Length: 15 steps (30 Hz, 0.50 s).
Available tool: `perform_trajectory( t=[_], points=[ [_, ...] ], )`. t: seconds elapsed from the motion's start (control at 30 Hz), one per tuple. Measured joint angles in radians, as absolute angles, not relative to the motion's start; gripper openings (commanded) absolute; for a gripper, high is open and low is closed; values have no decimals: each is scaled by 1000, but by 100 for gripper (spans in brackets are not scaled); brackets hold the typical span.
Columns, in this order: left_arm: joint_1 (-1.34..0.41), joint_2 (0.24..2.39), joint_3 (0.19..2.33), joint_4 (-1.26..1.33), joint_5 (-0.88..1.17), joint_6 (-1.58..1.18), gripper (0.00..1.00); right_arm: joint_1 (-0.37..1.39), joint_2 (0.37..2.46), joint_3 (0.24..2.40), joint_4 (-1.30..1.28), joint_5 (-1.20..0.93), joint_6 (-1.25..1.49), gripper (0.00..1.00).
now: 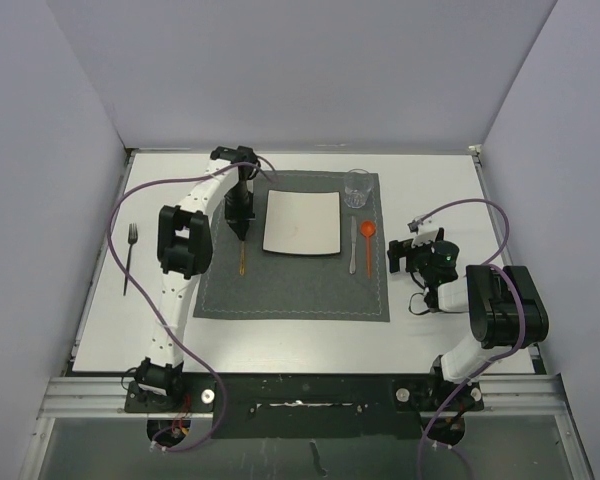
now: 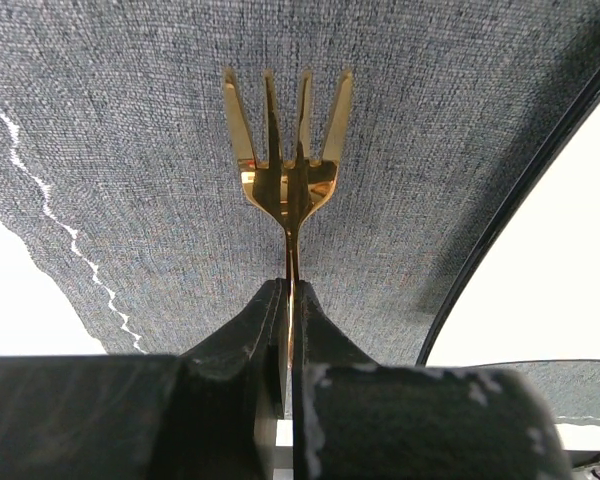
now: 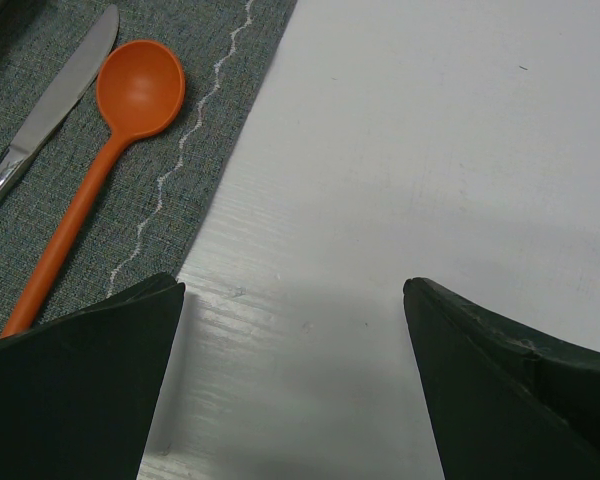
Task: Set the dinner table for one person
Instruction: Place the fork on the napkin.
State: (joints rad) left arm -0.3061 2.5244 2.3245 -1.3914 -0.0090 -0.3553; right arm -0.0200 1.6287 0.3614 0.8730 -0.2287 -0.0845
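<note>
On the white dinner table lies a dark grey placemat with a square white plate on it. My left gripper is shut on the handle of a gold fork, just left of the plate. In the left wrist view the gold fork sticks out past my left gripper, tines over the placemat. My right gripper stands open over bare table, right of the mat. In its wrist view my right gripper holds nothing.
A knife and an orange spoon lie on the mat right of the plate, with a clear glass at the mat's far right corner. A dark fork lies on the table at the far left. Walls enclose three sides.
</note>
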Motion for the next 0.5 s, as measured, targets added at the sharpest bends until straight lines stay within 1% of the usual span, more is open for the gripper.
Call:
perform_trajectory(
  t=[0.5],
  points=[
    [-311,2567,2354,-1407,-4,-331,0,-20,1629,361,873,-229,-84,98]
  ],
)
